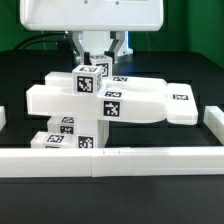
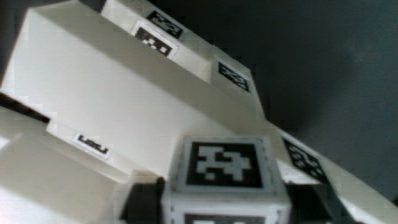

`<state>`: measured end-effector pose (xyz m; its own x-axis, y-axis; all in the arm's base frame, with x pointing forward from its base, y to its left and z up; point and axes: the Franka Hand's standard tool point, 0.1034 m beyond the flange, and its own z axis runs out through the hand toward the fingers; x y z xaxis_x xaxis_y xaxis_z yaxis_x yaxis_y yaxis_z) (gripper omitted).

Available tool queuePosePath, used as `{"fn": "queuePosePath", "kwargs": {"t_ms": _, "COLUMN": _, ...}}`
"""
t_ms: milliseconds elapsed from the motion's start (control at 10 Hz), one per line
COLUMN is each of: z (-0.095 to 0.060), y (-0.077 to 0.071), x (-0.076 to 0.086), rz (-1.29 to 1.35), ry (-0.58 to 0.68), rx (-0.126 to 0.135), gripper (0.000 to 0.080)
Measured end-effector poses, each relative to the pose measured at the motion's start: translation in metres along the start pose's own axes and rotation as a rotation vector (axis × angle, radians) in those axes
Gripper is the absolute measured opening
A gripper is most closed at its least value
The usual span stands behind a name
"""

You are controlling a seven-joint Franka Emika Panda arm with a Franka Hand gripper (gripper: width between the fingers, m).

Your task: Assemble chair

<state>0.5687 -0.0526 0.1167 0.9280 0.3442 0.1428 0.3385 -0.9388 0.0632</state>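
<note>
While hanging over the chair parts (image 1: 100, 105) heaped mid-table, I am pinching a small tagged block (image 1: 88, 74) (image 2: 222, 170) between my fingers (image 2: 146, 192); my gripper (image 1: 97, 62) is closing onto it from both sides. Under the block a big flat panel (image 1: 60, 98) (image 2: 125, 90) is lying, with the border rail (image 1: 110, 160) running in front of it all.

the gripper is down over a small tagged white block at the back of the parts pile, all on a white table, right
Not quite: the table is black, not white, as the exterior view shows. The rest stands: the gripper is down over a small tagged block behind the white chair parts.
</note>
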Motion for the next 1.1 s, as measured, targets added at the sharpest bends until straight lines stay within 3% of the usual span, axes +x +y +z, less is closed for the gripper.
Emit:
{"fn": "queuePosePath", "kwargs": {"t_ms": 400, "z": 0.000, "y": 0.010, "x": -0.004, "rz": 0.193, "ry": 0.008, "rx": -0.011, "gripper": 0.0282}}
{"fn": "queuePosePath", "kwargs": {"t_ms": 800, "z": 0.000, "y": 0.012, "x": -0.003, "rz": 0.620, "ry": 0.040, "rx": -0.029, "gripper": 0.0284}}
{"fn": "queuePosePath", "kwargs": {"t_ms": 1100, "z": -0.001, "y": 0.012, "x": -0.003, "rz": 0.796, "ry": 0.046, "rx": -0.025, "gripper": 0.0284}}
